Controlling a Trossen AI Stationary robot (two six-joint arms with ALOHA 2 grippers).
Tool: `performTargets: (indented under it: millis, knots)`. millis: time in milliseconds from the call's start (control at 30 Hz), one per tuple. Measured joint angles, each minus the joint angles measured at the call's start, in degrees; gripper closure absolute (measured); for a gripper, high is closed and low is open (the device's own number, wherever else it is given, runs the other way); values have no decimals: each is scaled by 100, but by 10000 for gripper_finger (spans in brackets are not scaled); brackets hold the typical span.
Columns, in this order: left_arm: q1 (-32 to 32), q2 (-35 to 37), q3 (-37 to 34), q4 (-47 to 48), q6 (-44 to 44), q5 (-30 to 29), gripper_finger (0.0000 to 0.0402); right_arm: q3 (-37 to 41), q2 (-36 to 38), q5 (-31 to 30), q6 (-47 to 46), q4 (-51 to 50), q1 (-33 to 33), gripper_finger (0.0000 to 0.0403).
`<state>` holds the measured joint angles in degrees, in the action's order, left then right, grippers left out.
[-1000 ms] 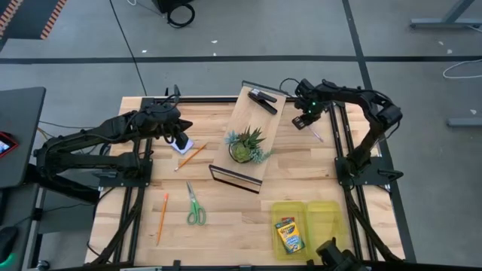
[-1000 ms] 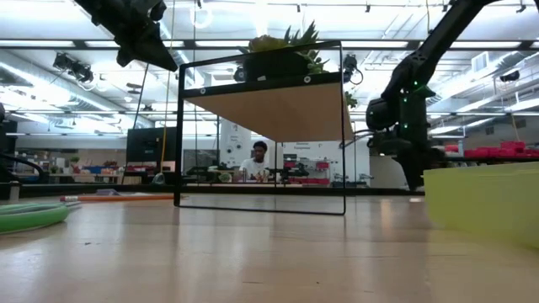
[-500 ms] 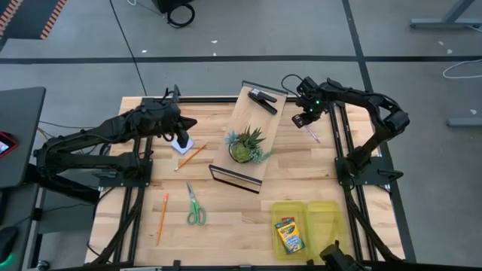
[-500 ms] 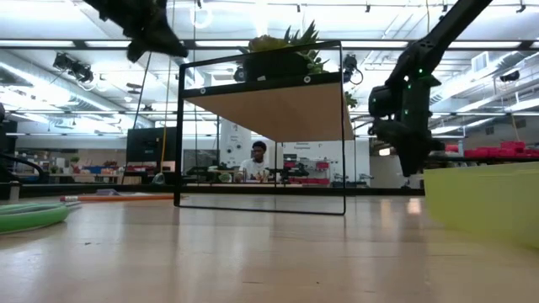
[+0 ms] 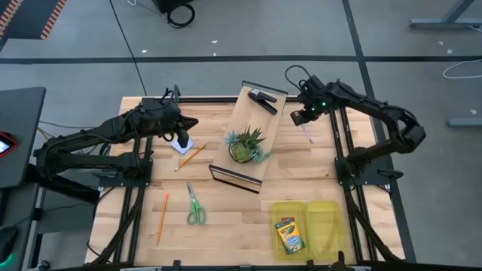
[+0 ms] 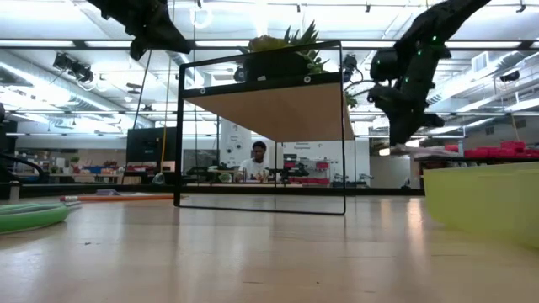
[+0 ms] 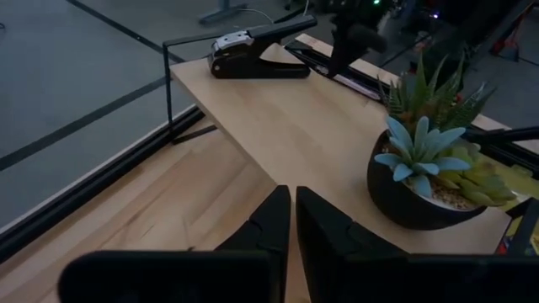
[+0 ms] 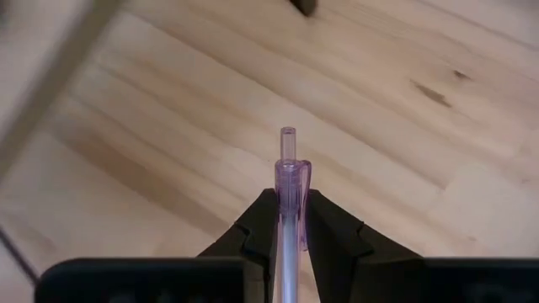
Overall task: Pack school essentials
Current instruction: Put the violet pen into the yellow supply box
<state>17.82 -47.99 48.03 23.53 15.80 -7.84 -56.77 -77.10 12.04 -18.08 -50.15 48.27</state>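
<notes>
Wooden table (image 8: 404,126), clear purple pen (image 8: 288,202)

The worktop (image 5: 226,218) was a pale wooden slab with black rails along both sides. In the middle of the high view stood a small raised shelf (image 5: 248,120) of the same wood on a thin black frame, set at a slant. Left of it lay a small pale pad (image 5: 183,145) with an orange pencil (image 5: 193,155) just beside it. Lower down on the left lay a second orange pencil (image 5: 162,217), and near it green-handled scissors (image 5: 195,207). At the lower right sat an open yellow-green case (image 5: 307,227), with a crayon box (image 5: 288,235) lying in its left half.
</notes>
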Motion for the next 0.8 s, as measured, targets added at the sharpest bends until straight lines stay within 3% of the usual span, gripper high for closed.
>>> performTargets:
  millis: [400, 800]
  knots:
    - [0, 0, 0, -20, 156, -4, 374, -4, 946, 153, -861, -153, -694, 342]
    - [155, 0, 0, -26, 152, -6, 363, -4, 1478, -34, -2428, -161, -2002, 342]
